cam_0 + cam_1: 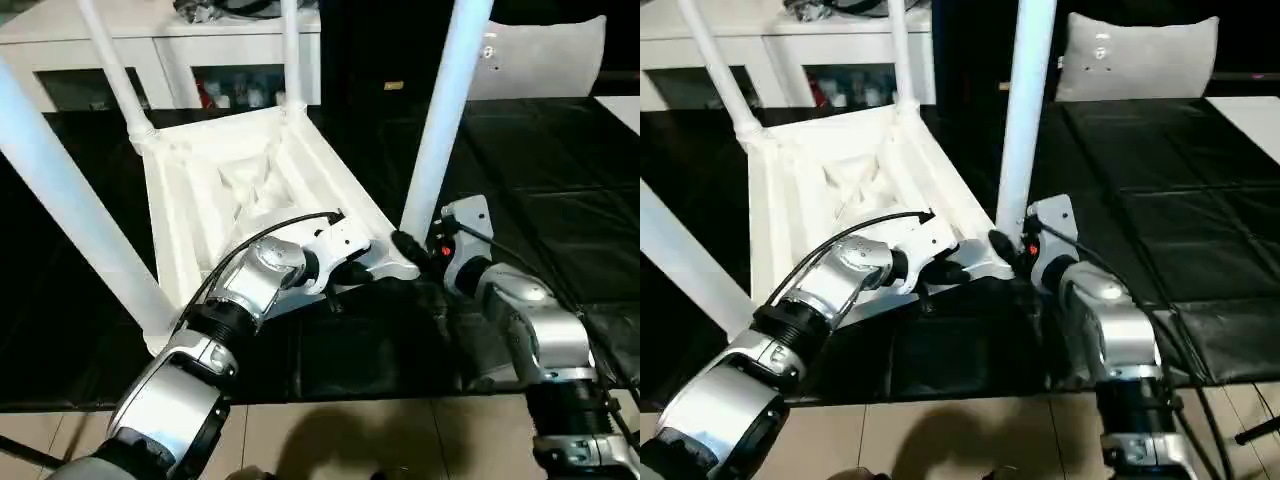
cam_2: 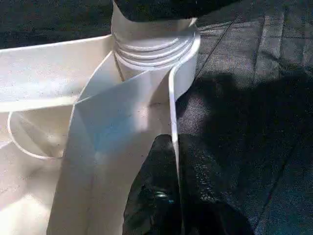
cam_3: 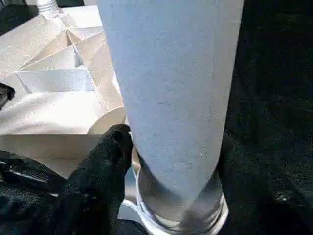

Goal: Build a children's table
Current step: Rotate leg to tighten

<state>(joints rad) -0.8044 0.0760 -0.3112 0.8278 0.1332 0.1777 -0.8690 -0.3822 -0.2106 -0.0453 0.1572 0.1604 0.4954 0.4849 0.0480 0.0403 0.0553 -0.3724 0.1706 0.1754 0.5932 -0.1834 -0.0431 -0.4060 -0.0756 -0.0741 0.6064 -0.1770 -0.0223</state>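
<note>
**Last leg being seated at the near corner**

The black mat [image 1: 560, 160] carries the whole job. On it the table top [image 1: 200, 215] lies upside down, ribbed underside up, reaching from the mat's near edge toward the far-left side, where a white cabinet [image 1: 170, 50] stands beyond. That flip is deliberate — it turns the round corner sockets upward so legs can be dropped in from above.

Four legs rise from the corners: two at the far edge [image 1: 115, 75], one at the near-left corner [image 1: 60, 190], and the near-right leg [image 1: 440, 130], which stands in its socket [image 2: 154, 49] with screw threads showing at the collar, so I judge it not fully home.

The left claw [image 1: 350, 270] is clamped on the top's rim wall beside that socket, one finger [image 2: 154, 196] pressed against the thin edge — likely to stop the top turning. The right claw [image 1: 415, 248] sits at the leg's base, a finger [image 3: 105, 171] touching it; whether it is clenched round the leg I cannot tell.
</note>
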